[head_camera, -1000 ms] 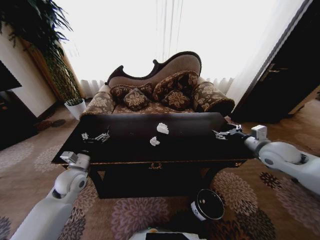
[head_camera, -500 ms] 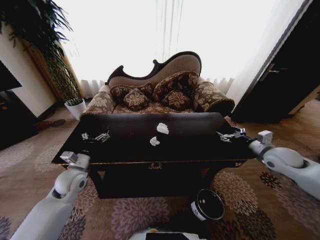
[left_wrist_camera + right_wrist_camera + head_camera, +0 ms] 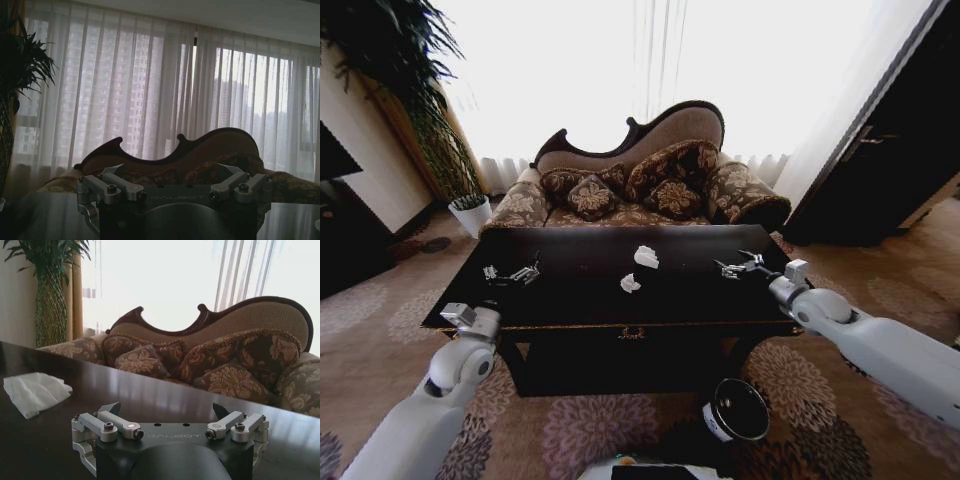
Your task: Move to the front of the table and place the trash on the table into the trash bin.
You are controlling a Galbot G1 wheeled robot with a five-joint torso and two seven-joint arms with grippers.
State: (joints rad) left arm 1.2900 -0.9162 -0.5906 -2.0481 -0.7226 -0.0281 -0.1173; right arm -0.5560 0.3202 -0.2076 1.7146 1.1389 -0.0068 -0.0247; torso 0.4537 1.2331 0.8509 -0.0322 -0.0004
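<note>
Right pincer (image 3: 738,266) spread over the table (image 3: 570,300) — beside two paper wads (image 3: 644,257).

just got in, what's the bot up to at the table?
It stands at the front of the table. The right hand hangs open over the right part of the tabletop, empty. The left hand hangs open over the left part, holding nothing either. Two white paper wads lie untouched near the middle. The trash bin sits on the carpet in front of the table.

Embossed "GALBOT" on dark metal body of left gripper (image 3: 171,172); same "GALBOT" on right gripper (image 3: 166,411) body.
</note>
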